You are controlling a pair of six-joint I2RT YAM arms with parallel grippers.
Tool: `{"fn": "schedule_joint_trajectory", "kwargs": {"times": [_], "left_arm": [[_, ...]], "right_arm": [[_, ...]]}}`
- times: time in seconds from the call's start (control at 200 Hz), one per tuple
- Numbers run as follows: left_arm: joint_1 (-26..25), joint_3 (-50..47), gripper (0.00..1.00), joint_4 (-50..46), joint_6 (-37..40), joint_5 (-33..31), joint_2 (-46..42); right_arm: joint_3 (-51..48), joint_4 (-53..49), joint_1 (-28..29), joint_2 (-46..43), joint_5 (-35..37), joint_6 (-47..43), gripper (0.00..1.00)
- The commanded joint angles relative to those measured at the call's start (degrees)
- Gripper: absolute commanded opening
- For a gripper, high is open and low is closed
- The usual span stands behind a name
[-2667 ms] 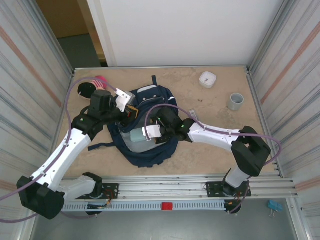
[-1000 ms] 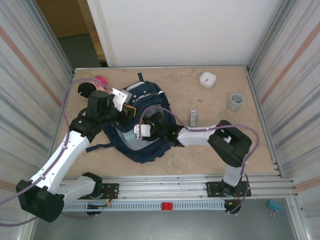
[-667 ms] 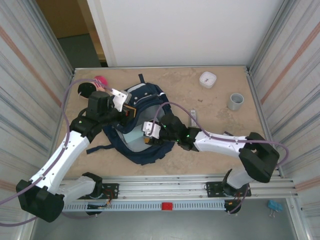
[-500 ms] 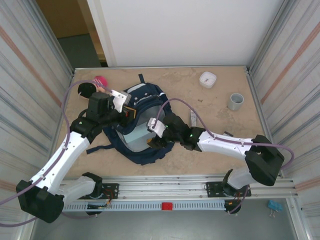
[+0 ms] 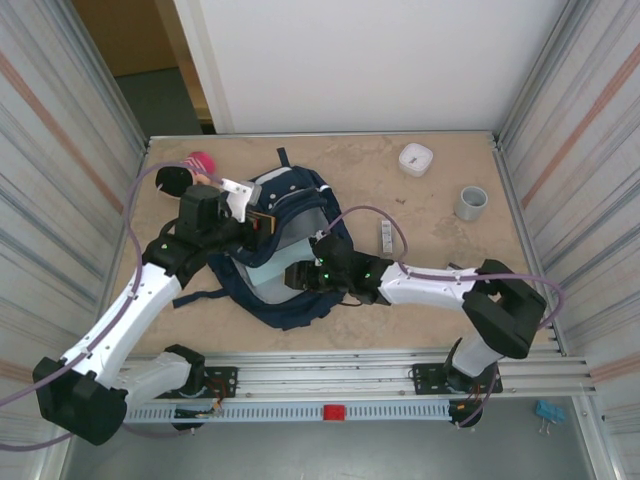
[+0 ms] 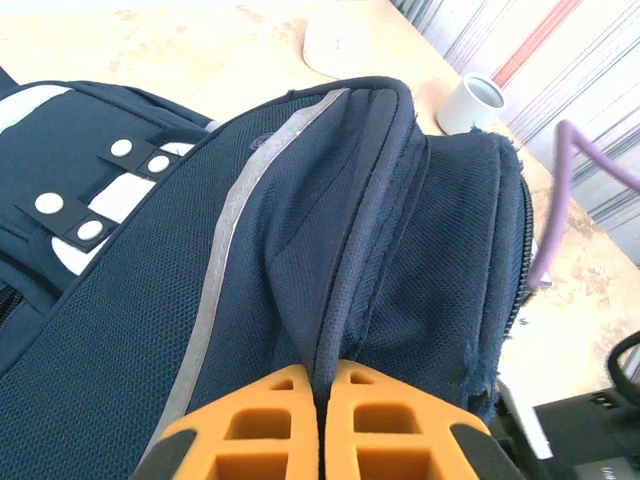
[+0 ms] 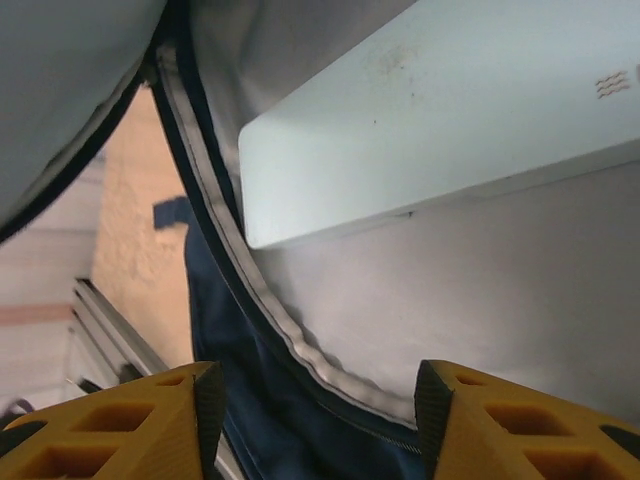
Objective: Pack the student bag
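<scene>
The student bag is seen lying on the table, left of centre, with its mouth turned toward the near right. The left gripper is pressed together on a raised fold of navy fabric at the rim of the opening, so that this side of the mouth is lifted. The right gripper is spread with nothing between its fingers. It is placed within the mouth, over the zip edge and the grey lining. A pale blue flat slab, possibly a book or case, is seen resting inside.

The bag is judged to be soft and limp. The fabric folds where it is pinched and sags elsewhere, so the opening can be expected to collapse if the fold is let go. The mesh weave should give good grip, while the smooth lining may slide. The best hold is judged to be the piped seam along the rim, where the cloth is doubled and stiffer. The front pocket with its 2 snap tabs would only bunch up.

A small grey bar lies just right of the bag, unpacked.
</scene>
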Motion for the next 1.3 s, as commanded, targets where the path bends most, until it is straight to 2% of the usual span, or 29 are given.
{"fn": "schedule_joint_trajectory", "kwargs": {"times": [0.0,0.08,0.286,0.531,0.782,1.032,1.298], "left_arm": [[-1.21,0.52,0.02,6.48,-1.98,2.64,-0.83],[-1.71,0.54,0.02,6.44,-2.28,2.21,-1.46],[-2.07,-0.13,0.02,7.02,-2.46,1.88,-3.27],[-2.08,-0.41,0.02,7.17,-2.63,2.33,-3.39],[-2.56,-0.26,0.02,8.90,-3.25,2.89,-3.05],[-2.77,-0.16,0.02,8.81,-3.26,3.27,-2.68],[-2.80,-0.16,0.02,9.06,-3.38,3.38,-2.10]], "right_arm": [[1.01,7.49,0.24,3.57,-0.42,11.73,0.55],[1.56,9.94,0.42,6.21,-0.34,14.67,0.59],[1.91,14.82,0.29,11.54,0.70,18.84,0.58],[4.65,16.40,-0.24,14.10,5.95,16.63,0.47],[7.24,20.21,-0.19,18.13,8.29,16.07,0.46],[10.82,24.50,-1.01,20.50,10.03,14.32,0.36],[14.03,26.82,-1.63,24.64,11.06,14.58,0.33]]}}
